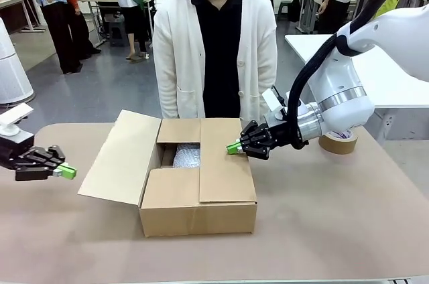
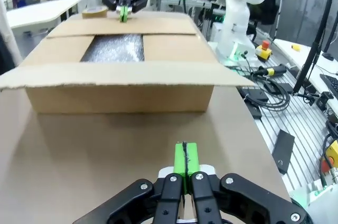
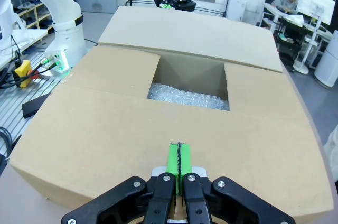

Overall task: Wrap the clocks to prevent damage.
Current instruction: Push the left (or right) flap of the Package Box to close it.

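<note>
At a shared table (image 1: 335, 237), the cardboard box (image 1: 201, 214) sits mid-table with three flaps folded in. The right gripper (image 1: 233, 147), fingers pressed together and holding nothing, rests its green tips at the far right edge of the right flap (image 1: 224, 167). We take this as pinning the flap flat, though we cannot tell whether the tips touch the card. The right arm reaches in low from the right, wrist bent toward the box.

Bubble wrap (image 1: 186, 155) shows through the gap between the flaps. We judge the clocks lie beneath it, since none can be seen.

The left flap (image 1: 117, 160) splays outward. The left gripper (image 1: 68, 172), likewise closed and empty, hovers low at the near left, just short of that flap and pointed at it, which we read as ready to push it shut.

A tape roll (image 1: 338, 142) waits at the right behind the right arm, and a person (image 1: 214, 49) stands at the far side.
</note>
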### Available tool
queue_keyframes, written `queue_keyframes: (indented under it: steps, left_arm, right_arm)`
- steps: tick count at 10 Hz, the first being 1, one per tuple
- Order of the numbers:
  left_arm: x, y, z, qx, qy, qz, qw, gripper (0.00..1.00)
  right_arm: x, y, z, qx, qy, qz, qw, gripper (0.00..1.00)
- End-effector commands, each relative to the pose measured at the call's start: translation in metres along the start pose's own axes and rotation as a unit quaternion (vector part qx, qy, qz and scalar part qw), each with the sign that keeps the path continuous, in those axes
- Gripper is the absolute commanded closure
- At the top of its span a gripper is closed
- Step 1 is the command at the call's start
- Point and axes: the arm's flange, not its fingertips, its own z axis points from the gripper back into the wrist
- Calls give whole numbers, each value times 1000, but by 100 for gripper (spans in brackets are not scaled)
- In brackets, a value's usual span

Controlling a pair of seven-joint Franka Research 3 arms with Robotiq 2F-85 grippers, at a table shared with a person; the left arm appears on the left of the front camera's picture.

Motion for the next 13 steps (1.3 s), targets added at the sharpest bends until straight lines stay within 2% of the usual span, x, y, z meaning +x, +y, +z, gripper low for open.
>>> queue_keyframes:
  steps: [1,3,5,10,13]
  left_arm:
    - [6,14,-18,-18,-23,-36,999,99]
    - [13,27,-41,-25,-13,-45,999,99]
    - [18,39,-56,4,-9,-57,998,99]
    - [41,40,-80,53,-29,-98,993,99]
    - [65,43,-102,38,-49,-108,992,99]
  right_arm:
    - [-3,0,-2,-2,6,-2,1000,99]
    - [-3,0,-2,-2,6,-2,1000,99]
    - [-3,0,-2,-2,6,-2,1000,99]
    - [-3,0,-2,-2,6,-2,1000,99]
    - [-3,0,-2,-2,6,-2,1000,99]
